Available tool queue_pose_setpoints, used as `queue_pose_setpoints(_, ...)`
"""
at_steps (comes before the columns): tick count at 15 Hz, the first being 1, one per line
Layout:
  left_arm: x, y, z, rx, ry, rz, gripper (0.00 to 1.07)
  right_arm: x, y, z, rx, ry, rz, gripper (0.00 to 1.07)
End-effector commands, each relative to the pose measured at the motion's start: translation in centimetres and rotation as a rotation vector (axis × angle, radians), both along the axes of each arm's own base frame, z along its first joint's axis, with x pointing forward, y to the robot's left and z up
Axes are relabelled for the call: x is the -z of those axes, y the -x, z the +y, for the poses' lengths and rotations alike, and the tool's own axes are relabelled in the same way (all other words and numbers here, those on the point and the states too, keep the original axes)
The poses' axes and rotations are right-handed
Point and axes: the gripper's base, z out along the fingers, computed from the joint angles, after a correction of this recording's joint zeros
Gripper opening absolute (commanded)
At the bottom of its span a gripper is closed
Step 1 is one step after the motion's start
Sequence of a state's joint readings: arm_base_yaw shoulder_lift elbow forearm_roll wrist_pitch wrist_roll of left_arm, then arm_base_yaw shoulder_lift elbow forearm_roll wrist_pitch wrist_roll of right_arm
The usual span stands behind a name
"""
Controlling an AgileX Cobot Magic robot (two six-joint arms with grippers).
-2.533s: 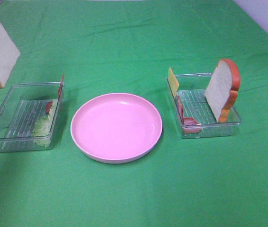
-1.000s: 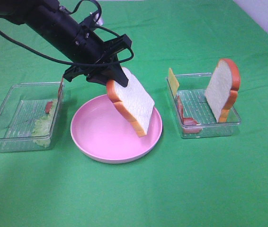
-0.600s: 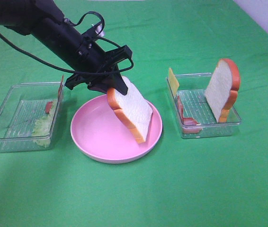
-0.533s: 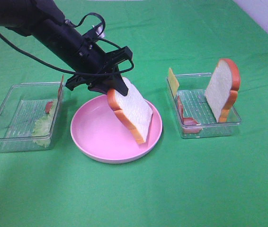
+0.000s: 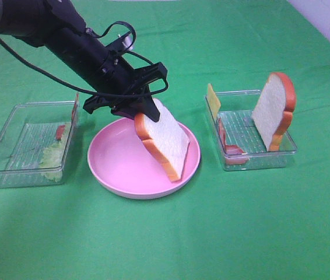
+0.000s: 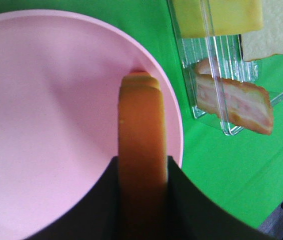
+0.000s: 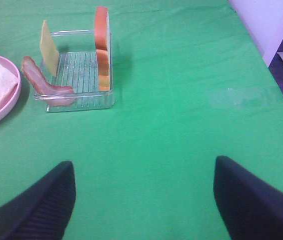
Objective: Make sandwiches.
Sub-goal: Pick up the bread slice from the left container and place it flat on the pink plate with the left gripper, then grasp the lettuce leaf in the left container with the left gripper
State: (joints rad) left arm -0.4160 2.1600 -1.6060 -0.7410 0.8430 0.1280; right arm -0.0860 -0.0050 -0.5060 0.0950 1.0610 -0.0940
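White toy bread slice with orange-brown crust (image 5: 165, 143) hung tilted over the round pink plate (image 5: 98, 169), pinched at its top crust edge by the left gripper (image 5: 147, 111), probably light, stiff, best held by the crust; right gripper (image 7: 144, 200) gaped wide, empty.

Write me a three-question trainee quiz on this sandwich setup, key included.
1. True or false: the left gripper is shut on a white toy bread slice with orange-brown crust, holding it tilted over the round pink plate.
2. Besides an upright bread slice, what does the clear plastic rectangular tray on the right hold? A) a tomato slice B) a thin yellow cheese slice and a pink-red bacon strip C) nothing else
3. Fill in: the right gripper is ____ and holds nothing.
Key: 1 true; 2 B; 3 open.
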Motion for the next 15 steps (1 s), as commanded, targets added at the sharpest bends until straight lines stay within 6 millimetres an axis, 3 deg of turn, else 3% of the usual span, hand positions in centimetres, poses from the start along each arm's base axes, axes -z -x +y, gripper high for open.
queue_pose_setpoints(1, 0.3, 0.5, 0.0, 0.009, -0.033, 0.039, 0.30, 0.0, 0.2, 0.0, 0.000, 0.015, -0.015, 0.73)
queue_pose_setpoints(2, 0.3, 0.5, 0.0, 0.018, -0.044, 0.042, 0.46, 0.0, 0.2, 0.0, 0.000, 0.015, -0.015, 0.73)
queue_pose_setpoints(3, 0.4, 0.7, 0.2, 0.042, -0.068, 0.047, 0.69, 0.0, 0.2, 0.0, 0.000, 0.015, -0.015, 0.73)
queue_pose_setpoints(7, 0.0, 1.4, 0.5, 0.098, -0.103, 0.078, 0.71, 0.0, 0.2, 0.0, 0.000, 0.015, -0.015, 0.73)
queue_pose_setpoints(15, -6.9, 2.5, 3.7, 0.063, -0.345, -0.105, 0.71, 0.0, 0.2, 0.0, 0.000, 0.015, -0.015, 0.73)
